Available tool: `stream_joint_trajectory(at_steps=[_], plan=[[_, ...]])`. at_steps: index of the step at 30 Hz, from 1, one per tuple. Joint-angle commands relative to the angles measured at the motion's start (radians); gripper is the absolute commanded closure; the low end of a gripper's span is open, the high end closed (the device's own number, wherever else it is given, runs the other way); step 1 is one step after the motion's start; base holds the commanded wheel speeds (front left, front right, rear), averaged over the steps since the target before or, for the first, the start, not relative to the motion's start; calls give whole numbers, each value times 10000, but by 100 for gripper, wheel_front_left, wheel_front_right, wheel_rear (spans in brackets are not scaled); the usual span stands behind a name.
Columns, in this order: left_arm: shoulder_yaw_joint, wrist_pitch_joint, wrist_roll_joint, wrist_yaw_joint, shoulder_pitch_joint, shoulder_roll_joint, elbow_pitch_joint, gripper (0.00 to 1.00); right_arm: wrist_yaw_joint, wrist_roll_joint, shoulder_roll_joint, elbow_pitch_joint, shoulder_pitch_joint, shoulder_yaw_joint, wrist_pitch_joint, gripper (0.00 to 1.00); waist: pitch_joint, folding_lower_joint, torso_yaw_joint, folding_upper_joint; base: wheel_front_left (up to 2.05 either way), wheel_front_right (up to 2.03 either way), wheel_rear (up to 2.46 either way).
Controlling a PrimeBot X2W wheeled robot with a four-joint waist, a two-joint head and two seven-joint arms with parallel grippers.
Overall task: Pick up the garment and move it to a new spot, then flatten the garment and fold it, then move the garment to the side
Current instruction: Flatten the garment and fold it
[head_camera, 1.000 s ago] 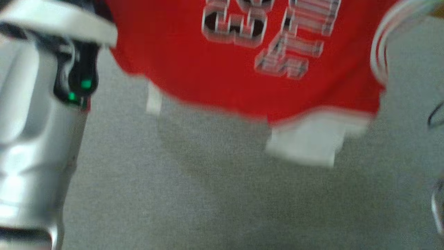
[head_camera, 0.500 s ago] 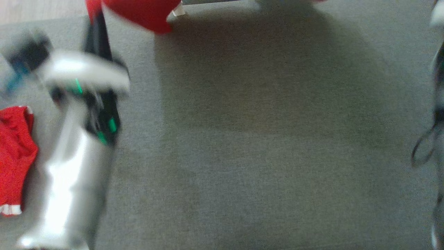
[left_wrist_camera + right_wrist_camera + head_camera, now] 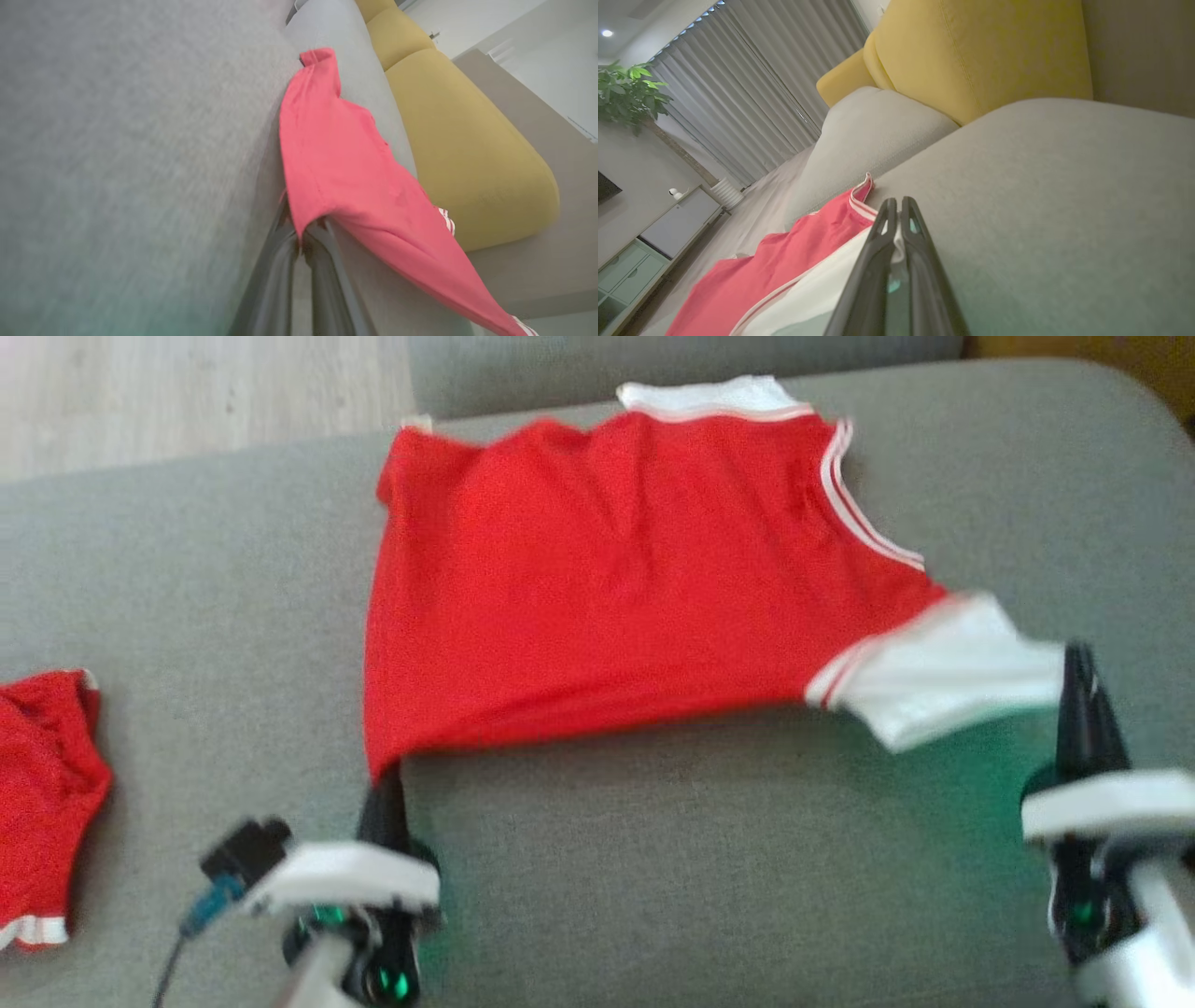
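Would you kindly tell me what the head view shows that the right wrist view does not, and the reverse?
Head view, not right wrist: the left claw pinching the red garment by its near corner, a second red cloth at the left edge, and wood floor beyond the sofa.
Right wrist view, not head: grey curtains and a green plant.
Shared: the red garment spread on the grey sofa, and the right claw shut on its white sleeve.
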Motion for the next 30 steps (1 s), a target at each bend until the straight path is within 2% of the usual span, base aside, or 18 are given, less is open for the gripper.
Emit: stream_joint_trajectory(at_steps=[1,8,17,23,30], plan=[[-39,-101,-232,25,930,23,130,100,39,121,31,-357,398,-50,-153,100,-451,3,93,0,0,0,0],[-726,-486,-450,23,2306,172,-17,100,39,262,619,-505,2447,-378,-191,100,-1335,3,233,0,0,0,0],[-989,-747,-824,22,3345,615,-694,100,39,351,959,-1151,4178,-854,-97,100,-1631,3,246,0,0,0,0],[-1412,-771,-798,22,3243,1045,-1611,100,39,345,1135,-1764,3946,-1158,85,100,-1483,3,368,0,0,0,0],[-1933,-423,-726,22,1855,1226,-2379,100,39,241,1377,-2275,2297,-1389,622,100,-819,3,715,0,0,0,0]])
